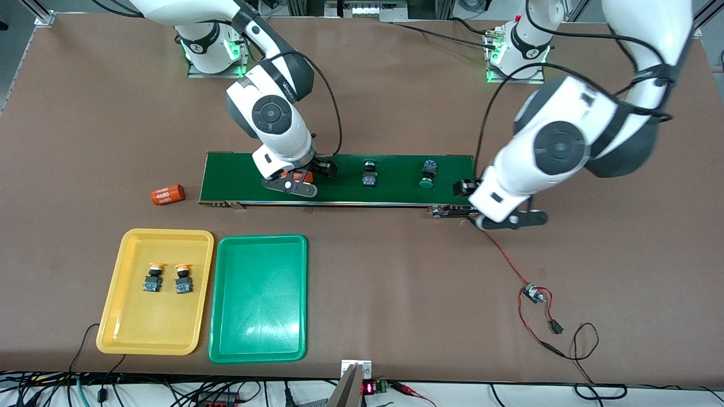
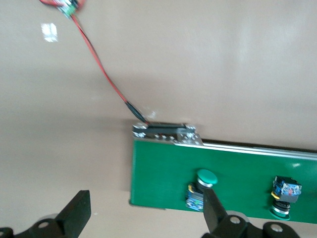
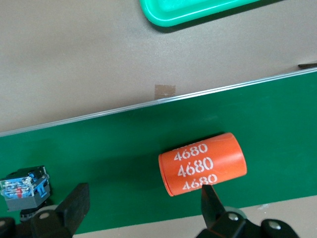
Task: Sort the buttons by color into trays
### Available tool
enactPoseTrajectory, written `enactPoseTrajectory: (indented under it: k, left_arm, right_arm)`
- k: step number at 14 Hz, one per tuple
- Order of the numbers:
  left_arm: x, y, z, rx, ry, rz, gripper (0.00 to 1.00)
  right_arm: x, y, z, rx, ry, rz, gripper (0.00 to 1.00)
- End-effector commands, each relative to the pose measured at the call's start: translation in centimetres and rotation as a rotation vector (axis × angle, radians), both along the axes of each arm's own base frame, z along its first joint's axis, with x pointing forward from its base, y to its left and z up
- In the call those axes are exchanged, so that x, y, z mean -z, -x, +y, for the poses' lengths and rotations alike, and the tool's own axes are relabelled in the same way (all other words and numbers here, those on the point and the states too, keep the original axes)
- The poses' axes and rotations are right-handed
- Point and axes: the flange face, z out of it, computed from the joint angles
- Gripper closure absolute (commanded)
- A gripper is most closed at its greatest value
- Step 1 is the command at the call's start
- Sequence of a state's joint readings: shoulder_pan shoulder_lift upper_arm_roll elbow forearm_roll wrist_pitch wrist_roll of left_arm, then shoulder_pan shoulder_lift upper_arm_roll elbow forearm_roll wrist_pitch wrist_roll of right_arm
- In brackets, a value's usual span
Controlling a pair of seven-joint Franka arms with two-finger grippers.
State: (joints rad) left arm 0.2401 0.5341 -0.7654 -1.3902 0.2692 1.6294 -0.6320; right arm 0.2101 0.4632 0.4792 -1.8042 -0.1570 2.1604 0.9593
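I count four buttons. Two yellow-capped buttons and lie side by side in the yellow tray. Two green-capped buttons are on the conveyor belt: one near the belt's middle, the other toward the left arm's end. The green tray, just beside the yellow one, holds no button.

Two trays, two orange cylinders with white "4680" print. One cylinder lies on the worktop off the belt's end toward the right arm's side. The other lies on the belt under the right gripper.

Right gripper: low over the belt, jaws spread wide, nothing pinched. The printed cylinder sits ahead of one finger's tip, not between the jaws; I cannot tell if it touches. A button body shows just outside the other finger.

Left gripper: over the belt's end toward the left arm's side, jaws spread, holding nothing. In its wrist view one green-capped button lies beside one finger, apparently just inside it, though the view is blurred; the second lies well outside the jaws. A red wire runs from that belt end across the worktop.
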Motion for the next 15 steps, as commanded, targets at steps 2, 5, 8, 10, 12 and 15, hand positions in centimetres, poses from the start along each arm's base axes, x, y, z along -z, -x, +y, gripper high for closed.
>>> enactPoseTrajectory:
  k: [2,5,8,10,12,15]
  left_arm:
    - [-4.1,-0.6,5.9,0.121,-0.042,-0.021,0.0]
    - [-5.6,-0.6,11.5,0.16,-0.013,0.018,0.0]
    - [-7.5,0.9,16.0,0.179,0.002,-0.03,0.0]
    - [-8.1,2.5,19.4,0.122,-0.001,-0.126,0.0]
    - [-9.9,4.5,21.9,0.09,-0.02,-0.214,0.0]
    - [-11.6,7.6,22.7,0.091,-0.028,-0.23,0.0]
  right_arm:
    - [-0.4,-1.0,-1.7,0.007,0.009,-0.018,0.0]
    - [-0.3,-0.7,-1.5,-0.008,0.01,-0.018,0.0]
    - [-1.2,0.0,-1.7,-0.053,0.011,-0.036,0.0]
    - [-0.8,1.7,-0.6,-0.041,-0.016,-0.073,0.0]
    - [0.3,4.3,-0.5,-0.065,-0.041,-0.12,0.0]
    - [1.4,6.8,0.5,-0.111,-0.043,-0.155,0.0]
